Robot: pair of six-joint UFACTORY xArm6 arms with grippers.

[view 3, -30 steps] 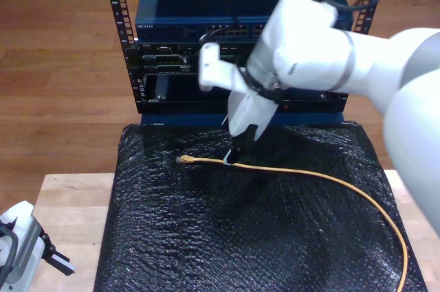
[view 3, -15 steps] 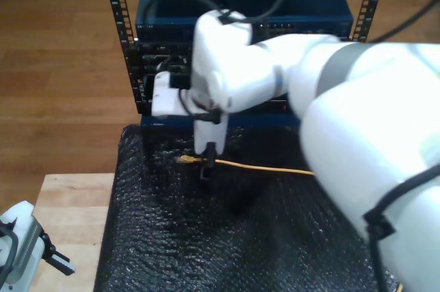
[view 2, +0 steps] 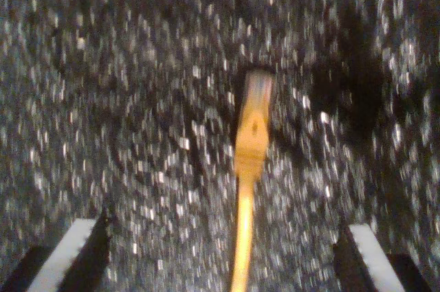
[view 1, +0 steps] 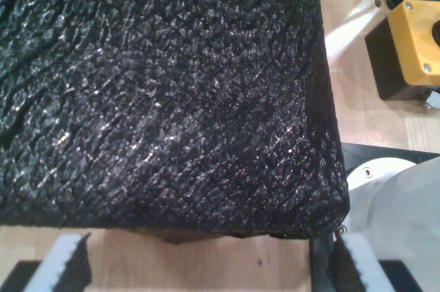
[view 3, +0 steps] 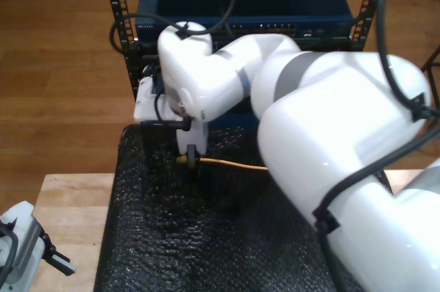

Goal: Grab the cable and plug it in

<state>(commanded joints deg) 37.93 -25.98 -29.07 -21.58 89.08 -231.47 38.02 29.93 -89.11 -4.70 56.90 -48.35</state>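
Note:
The yellow-orange cable (view 3: 227,164) lies on the black bubble-wrap mat (view 3: 172,237), its plug end (view 3: 181,160) pointing to the exterior view's left. My second gripper (view 3: 191,165) points down right at that plug end. The second wrist view is blurred. It shows the cable (view 2: 244,237) and its plug (view 2: 254,110) running between the widely parted fingers (view 2: 69,254), so my second gripper (view 2: 221,230) is open. My first gripper (view 3: 55,259) rests open over the wooden table at the exterior view's lower left. In its wrist view my first gripper (view 1: 206,247) hangs near a corner of the mat (view 1: 172,99).
A rack (view 3: 124,45) with a blue network switch (view 3: 240,3) stands behind the mat, with a row of ports (view 3: 275,29) on its front. The big white second arm (view 3: 330,168) covers the mat's right half in the exterior view. A yellow-and-black box (view 1: 409,45) sits on the table.
The second arm has swept along the cable toward the exterior view's left, from mid-cable to the plug end. The first gripper has stayed still.

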